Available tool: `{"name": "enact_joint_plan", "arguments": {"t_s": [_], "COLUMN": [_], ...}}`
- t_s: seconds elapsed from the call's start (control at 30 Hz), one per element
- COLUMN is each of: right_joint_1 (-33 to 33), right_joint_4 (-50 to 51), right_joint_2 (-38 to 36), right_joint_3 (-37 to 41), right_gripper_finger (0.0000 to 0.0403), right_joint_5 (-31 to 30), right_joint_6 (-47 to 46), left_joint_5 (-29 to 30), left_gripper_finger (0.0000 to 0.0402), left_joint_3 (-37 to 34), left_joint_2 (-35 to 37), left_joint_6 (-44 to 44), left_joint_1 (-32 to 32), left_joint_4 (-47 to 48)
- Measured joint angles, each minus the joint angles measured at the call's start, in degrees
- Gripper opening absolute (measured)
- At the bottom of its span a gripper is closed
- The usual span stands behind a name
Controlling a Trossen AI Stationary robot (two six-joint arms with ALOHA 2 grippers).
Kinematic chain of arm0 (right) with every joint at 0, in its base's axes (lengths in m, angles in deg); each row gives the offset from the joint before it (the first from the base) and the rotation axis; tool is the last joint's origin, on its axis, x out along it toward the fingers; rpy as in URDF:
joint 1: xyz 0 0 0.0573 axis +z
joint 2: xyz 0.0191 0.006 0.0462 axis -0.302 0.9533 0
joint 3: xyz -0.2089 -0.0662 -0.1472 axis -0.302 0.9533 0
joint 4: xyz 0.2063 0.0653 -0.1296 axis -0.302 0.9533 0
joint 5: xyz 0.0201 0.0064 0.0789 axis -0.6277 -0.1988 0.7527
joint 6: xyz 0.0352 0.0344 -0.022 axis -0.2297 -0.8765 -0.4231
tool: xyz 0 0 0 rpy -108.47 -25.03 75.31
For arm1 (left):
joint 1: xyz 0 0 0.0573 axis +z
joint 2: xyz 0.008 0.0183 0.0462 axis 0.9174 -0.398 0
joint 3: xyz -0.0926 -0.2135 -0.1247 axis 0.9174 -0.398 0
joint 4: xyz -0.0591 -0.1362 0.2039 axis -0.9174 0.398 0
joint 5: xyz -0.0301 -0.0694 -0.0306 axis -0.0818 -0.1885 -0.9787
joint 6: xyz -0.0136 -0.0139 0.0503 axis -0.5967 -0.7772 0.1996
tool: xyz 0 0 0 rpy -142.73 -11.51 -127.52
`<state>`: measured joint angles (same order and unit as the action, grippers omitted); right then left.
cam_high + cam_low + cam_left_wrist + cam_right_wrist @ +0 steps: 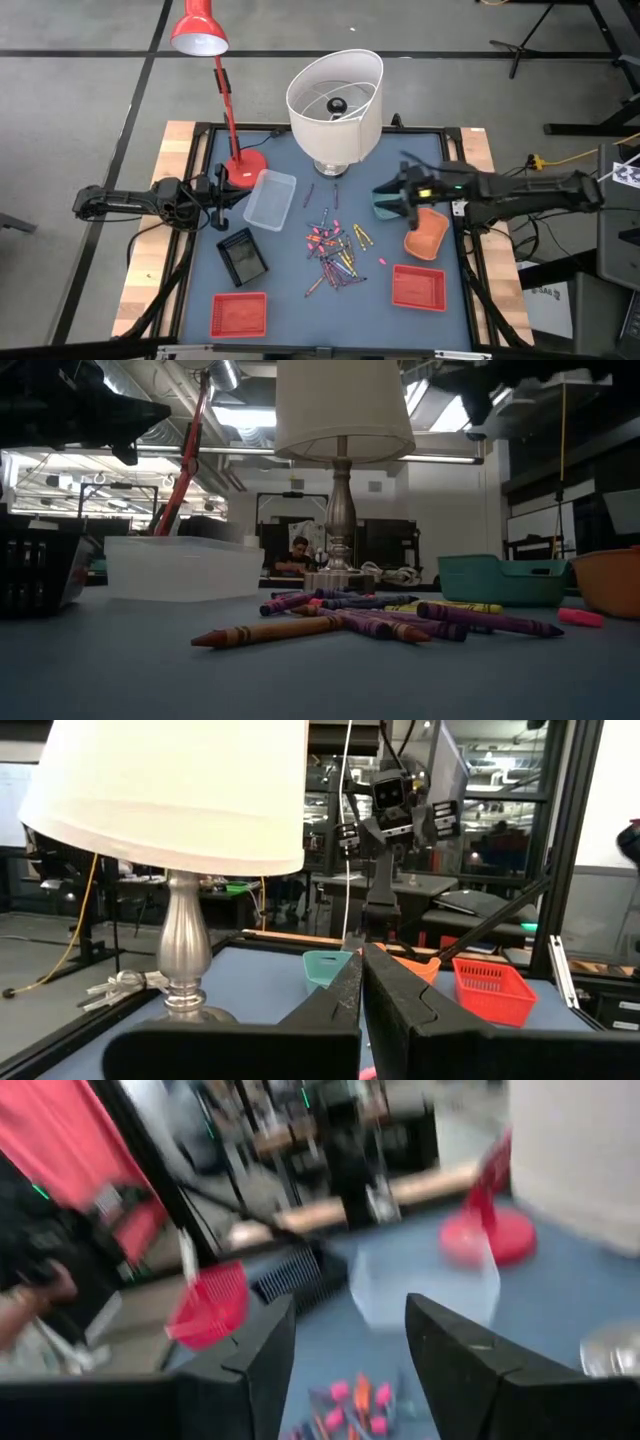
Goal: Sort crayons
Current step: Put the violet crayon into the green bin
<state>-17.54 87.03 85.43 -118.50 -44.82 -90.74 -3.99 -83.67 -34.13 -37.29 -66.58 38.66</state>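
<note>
While the crayons [332, 252] lie unsorted, nothing is gripped.
Right pincer [392, 199] is held spread above trays; left pincer [222, 196] is kept closed aside.

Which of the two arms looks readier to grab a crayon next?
Probably the right: the right gripper is open beside the crayons, while the left gripper is shut, farther off.

Crayons [335, 252] mid-table — trays [420, 287] around
</note>
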Motion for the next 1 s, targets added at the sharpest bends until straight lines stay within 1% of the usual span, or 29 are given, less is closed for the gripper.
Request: {"name": "enact_joint_plan", "arguments": {"t_s": [0.13, 0.33, 0.5, 0.67, 0.73, 0.83, 0.93, 1.0], "right_joint_1": [0.0, 0.0, 0.0, 0.4, 1.8, 5.1, 8.8, 10.7], "right_joint_4": [7.3, 9.4, 9.4, 10.7, 11.7, 13.7, 13.3, 12.9], "right_joint_2": [8.8, 19.4, 24.6, 26.6, 27.0, 27.7, 29.0, 30.3], "right_joint_3": [-7.2, -13.5, -15.4, -15.5, -15.5, -15.5, -15.5, -15.5], "right_gripper_finger": [0.0191, 0.0191, 0.0191, 0.0191, 0.0191, 0.0191, 0.0191, 0.0191], "right_joint_5": [0.0, 0.0, 0.0, -0.6, -4.5, -13.8, -24.4, -29.9], "right_joint_6": [0.0, -0.1, -0.4, -4.7, -5.0, -5.6, -8.2, -10.4], "left_joint_5": [0.0, 0.0, 0.0, 0.0, 0.0, 0.0, 0.0, 0.0], "left_gripper_finger": [0.0, 0.0, 0.0, 0.0, 0.0, 0.0, 0.0, 0.0], "left_joint_3": [0.0, 0.0, 0.0, 0.0, 0.0, 0.0, 0.0, 0.0], "left_joint_2": [0.0, 0.0, 0.0, 0.0, 0.0, 0.0, 0.0, 0.0], "left_joint_6": [0.0, 0.0, 0.0, 0.0, 0.0, 0.0, 0.0, 0.0], "left_joint_1": [0.0, 0.0, 0.0, 0.0, 0.0, 0.0, 0.0, 0.0], "left_joint_4": [0.0, 0.0, 0.0, 0.1, 0.1, 0.1, 0.1, 0.1]}}
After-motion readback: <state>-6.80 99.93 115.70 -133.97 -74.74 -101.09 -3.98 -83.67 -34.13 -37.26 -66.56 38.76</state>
